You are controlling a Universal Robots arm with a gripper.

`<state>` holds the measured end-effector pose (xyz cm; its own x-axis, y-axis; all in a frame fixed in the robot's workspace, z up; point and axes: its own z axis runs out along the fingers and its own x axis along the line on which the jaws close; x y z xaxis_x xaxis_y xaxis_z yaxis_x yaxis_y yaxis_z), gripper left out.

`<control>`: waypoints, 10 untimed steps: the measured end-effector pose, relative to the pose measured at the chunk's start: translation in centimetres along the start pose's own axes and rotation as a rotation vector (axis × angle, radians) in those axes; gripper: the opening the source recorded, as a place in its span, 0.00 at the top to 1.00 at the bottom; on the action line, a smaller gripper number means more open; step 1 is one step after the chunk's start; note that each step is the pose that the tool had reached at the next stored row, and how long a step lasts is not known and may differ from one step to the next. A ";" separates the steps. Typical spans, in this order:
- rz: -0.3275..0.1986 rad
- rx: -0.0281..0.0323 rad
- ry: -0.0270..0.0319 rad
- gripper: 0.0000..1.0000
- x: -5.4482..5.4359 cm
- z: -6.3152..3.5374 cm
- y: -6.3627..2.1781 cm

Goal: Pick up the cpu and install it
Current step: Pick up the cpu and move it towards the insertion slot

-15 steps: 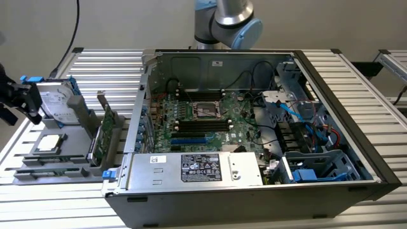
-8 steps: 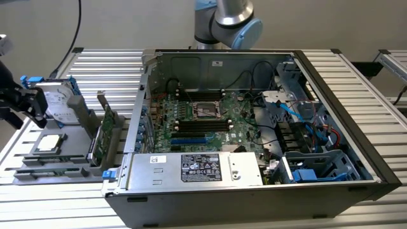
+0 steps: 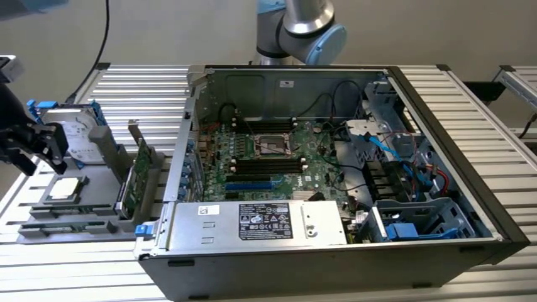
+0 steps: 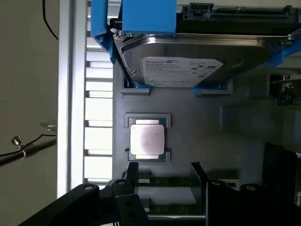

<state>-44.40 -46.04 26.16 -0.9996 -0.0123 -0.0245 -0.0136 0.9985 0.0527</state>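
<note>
1. wrist view: the black two-fingered claw [image 4: 164, 167] has its jaws wide apart and holds nothing. both tips hang above the grey tray, short of the chip.
2. the cpu [image 4: 147, 140], a small flat square chip with a plain silver-grey metal top, lies flat in a shallow square recess of the grey moulded parts tray [image 4: 202, 136]. that pocket seems meant to keep it square and in a known spot for the pick.
3. the gap between the jaws looks wider than the chip, and the claw lines up roughly with it, so this reads as an approach and not a grasp.
4. in the exterior view the tray sits on the slatted aluminium worktop [image 3: 143, 88], at nine o'clock of the open black computer case [image 3: 470, 189].
5. within the tray, the silver labelled hard drive with blue bracket [image 3: 71, 135] is at twelve o'clock of the chip and a green circuit card standing on edge [image 3: 138, 170] is at three o'clock. each has its own slot, apart from the chip.
6. the claw appears at about eleven o'clock of the chip there, which i judge to be height above the tray.
7. the empty square processor socket [image 3: 273, 146] sits mid-board in the case, well apart from the chip, so the install has not begun.
</note>
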 end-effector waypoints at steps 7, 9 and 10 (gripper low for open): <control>0.000 0.0000 0.0000 0.44 0.0 1.27 -0.07; 0.000 0.0000 0.0000 0.44 0.0 1.64 -0.09; 0.000 0.0001 0.0001 0.44 0.0 1.80 -0.10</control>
<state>-44.37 -46.04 24.36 -0.9996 -0.0124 -0.0244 -0.0136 0.9985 0.0527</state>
